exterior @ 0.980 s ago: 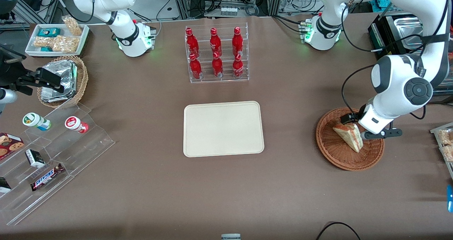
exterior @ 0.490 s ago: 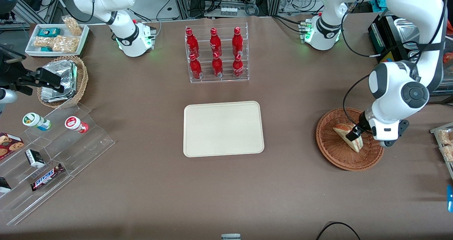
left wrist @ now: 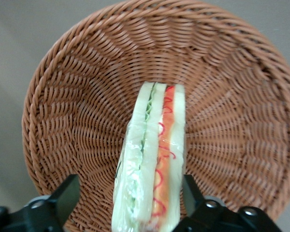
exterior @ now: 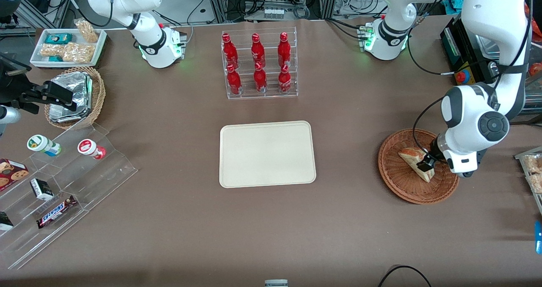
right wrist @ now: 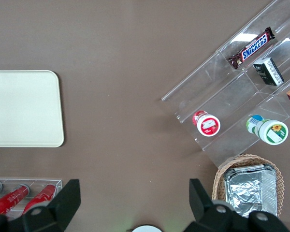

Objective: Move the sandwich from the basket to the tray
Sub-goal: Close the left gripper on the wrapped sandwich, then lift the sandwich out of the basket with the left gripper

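At frame right, end effector (exterior: 424,165) has lowered, fingers spread wide astride one sandwich (exterior: 415,162) in one basket (exterior: 398,181); one tray (exterior: 267,153) centre.

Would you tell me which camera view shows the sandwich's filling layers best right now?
The left wrist view: the sandwich lies in the basket, green and orange-red layers facing the camera, between the open gripper fingers. The front view shows only a small wedge partly covered by the gripper. The right wrist view does not show it.

brown table (exterior: 178,219) with tray (exterior: 267,153), basket (exterior: 402,185)
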`<state>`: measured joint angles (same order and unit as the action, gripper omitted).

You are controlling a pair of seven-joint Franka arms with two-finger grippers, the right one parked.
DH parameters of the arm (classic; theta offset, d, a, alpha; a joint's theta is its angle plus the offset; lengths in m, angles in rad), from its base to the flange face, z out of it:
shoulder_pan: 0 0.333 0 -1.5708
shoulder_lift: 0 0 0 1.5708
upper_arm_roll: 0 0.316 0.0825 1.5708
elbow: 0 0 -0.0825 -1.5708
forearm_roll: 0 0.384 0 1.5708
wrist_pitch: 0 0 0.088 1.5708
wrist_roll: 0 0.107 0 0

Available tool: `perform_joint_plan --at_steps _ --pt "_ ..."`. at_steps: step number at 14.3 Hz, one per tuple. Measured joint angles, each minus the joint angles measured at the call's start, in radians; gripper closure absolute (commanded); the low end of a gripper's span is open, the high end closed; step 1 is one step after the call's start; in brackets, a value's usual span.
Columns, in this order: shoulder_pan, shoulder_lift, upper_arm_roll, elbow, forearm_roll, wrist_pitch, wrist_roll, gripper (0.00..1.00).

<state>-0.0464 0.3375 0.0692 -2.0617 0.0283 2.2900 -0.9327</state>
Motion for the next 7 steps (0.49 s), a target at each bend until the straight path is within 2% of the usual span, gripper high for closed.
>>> perform_joint_plan --at_steps 2,7 --pt "-0.003 0.02 -0.001 0.0 0.0 0.009 -0.047 0.87" --pt "-0.018 0.029 -0.006 0.04 0.0 -0.017 -0.082 0.94"
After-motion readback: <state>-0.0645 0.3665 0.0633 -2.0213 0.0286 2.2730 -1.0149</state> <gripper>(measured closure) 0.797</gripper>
